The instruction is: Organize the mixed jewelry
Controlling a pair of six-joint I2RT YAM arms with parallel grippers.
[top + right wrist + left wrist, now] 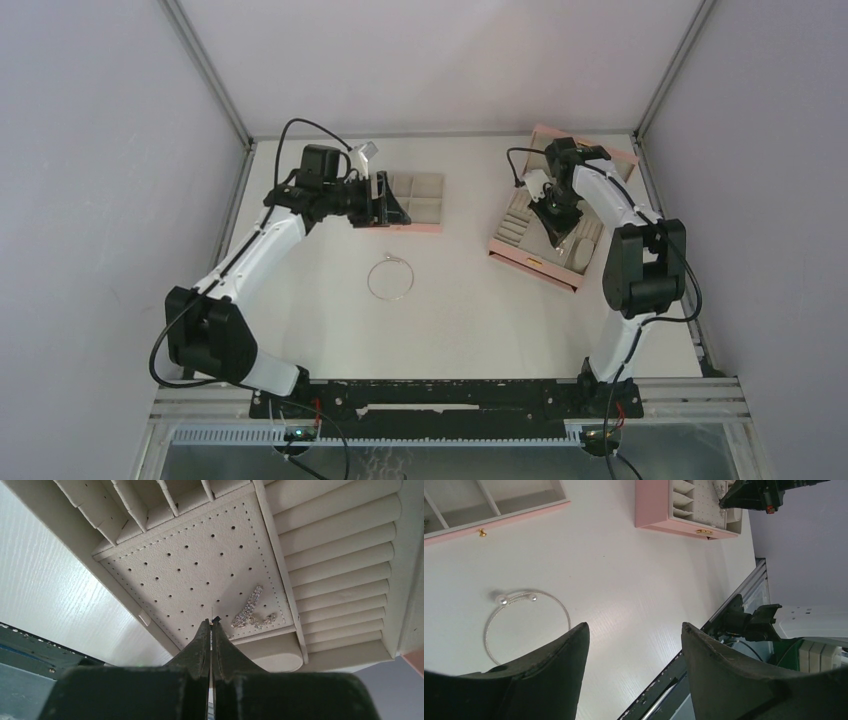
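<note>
Left pincer (383,200) sits at the near-left corner of the pink compartment tray (412,228). In its wrist view we see the jaws spread wide with nothing between them, only bare counter (470,320).

The silver wire hoop (369,280) lies flat on the counter just near of the tray, centre-left and clear of both arms. Left wrist view shows it as an open bangle with two small pearl-like ends (501,600) almost meeting. It lies beside the left finger (559,670), not touching as far as we can tell.

Right pincer (211,626) is fully closed, tips pressed together, over the pink jewelry box (520,255) at far right. It hovers at the near edge of the box's perforated panel (200,565). We can't tell whether anything tiny is pinched at the tips.

A sparkly rhinestone piece (248,611) lies on that panel, just right of the closed tips, next to the ring rolls (340,555).
</note>
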